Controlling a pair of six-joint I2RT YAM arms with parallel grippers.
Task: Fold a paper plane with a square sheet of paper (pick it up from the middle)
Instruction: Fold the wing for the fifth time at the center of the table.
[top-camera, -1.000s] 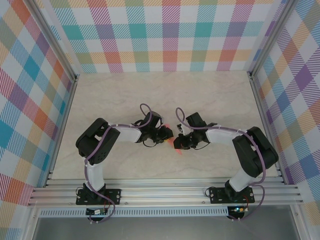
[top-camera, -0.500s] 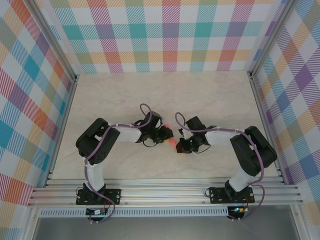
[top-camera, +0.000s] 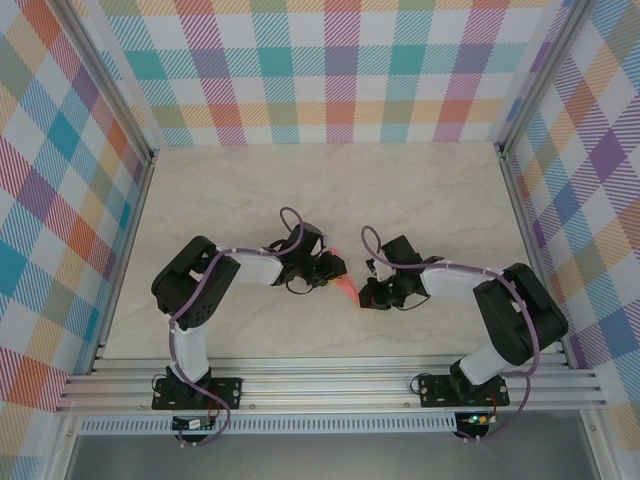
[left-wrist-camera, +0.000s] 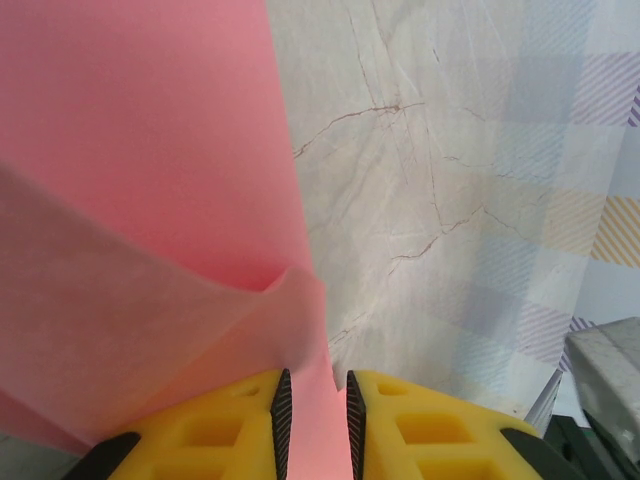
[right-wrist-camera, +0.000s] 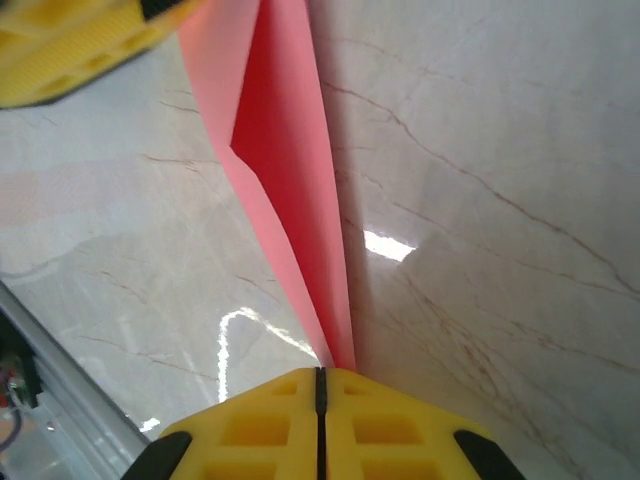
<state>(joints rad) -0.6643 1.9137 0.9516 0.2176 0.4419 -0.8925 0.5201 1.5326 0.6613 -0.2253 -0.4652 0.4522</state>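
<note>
Mid-fold: paper (top-camera: 345, 287) creased into a narrow layered wedge, folding judged unfinished, final shaping left. Sits at mid-table (top-camera: 300, 200), spanning the gap between both grippers. Left gripper (left-wrist-camera: 315, 410) part open over one edge of it; right gripper (right-wrist-camera: 320, 385) closed tight on its pointed tip
</note>
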